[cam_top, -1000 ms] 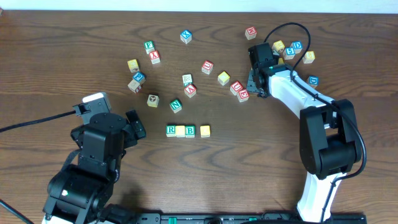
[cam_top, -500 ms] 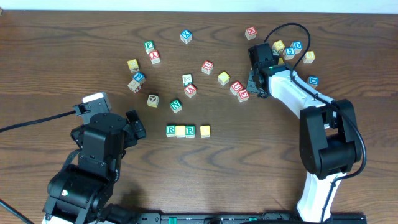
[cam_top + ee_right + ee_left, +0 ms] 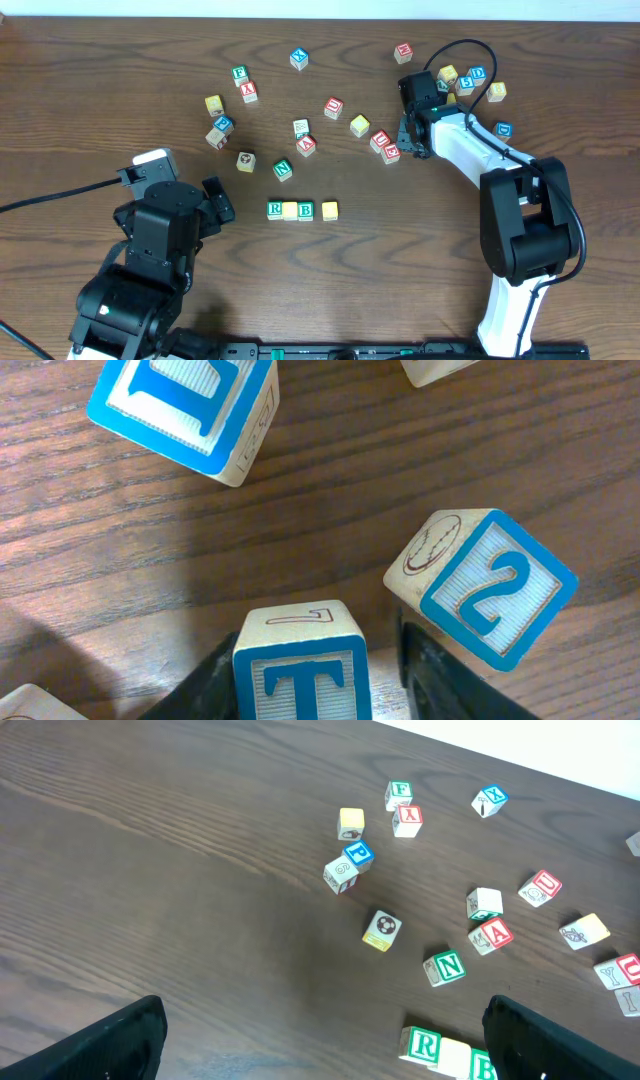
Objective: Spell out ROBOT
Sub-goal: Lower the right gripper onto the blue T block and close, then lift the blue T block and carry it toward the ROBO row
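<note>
Presently the right gripper [image 3: 300,670] straddles the blue T cube [image 3: 300,665] among the far-right cluster, well up and right of the R cube [image 3: 275,209] row: R, yellow, B, yellow [image 3: 329,210]. The T belongs just right of that. The left gripper [image 3: 320,1040], nearer the row, is spread and empty.

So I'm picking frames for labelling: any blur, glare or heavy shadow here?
Overhead: sharp, evenly lit, no glare. Left wrist: sharp, mild shadow on the table. Right wrist: T cube crisp, dark shadow at lower left.
</note>
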Controlling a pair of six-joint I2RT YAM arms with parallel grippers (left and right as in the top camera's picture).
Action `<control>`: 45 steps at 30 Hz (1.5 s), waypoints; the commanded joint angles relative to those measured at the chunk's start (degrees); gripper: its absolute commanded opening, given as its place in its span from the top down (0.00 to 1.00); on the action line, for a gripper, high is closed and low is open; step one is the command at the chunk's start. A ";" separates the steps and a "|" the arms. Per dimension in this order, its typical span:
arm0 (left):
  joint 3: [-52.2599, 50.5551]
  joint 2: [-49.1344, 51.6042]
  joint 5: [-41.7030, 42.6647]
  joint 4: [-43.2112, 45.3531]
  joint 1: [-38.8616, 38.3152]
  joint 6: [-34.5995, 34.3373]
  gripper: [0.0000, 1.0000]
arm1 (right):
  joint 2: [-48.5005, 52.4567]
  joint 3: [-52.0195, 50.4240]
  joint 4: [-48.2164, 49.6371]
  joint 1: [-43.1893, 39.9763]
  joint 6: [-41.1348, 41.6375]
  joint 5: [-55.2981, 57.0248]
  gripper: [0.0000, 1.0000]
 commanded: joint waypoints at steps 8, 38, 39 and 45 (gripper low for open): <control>1.31 -0.02 -0.79 -0.04 0.28 0.79 0.01 | 0.52 -0.11 0.20 0.24 0.66 0.94 0.72; 1.31 -0.04 -0.79 -0.04 0.28 0.79 0.01 | -23.37 6.69 -14.51 0.52 -1.49 -0.83 0.82; 1.31 -0.04 -0.79 -0.04 0.28 0.79 0.01 | -24.98 6.69 -15.50 0.68 -1.49 -1.64 0.84; 1.31 -0.04 -0.79 -0.07 0.28 0.79 0.01 | -33.81 6.69 -23.54 3.56 1.44 -4.96 0.91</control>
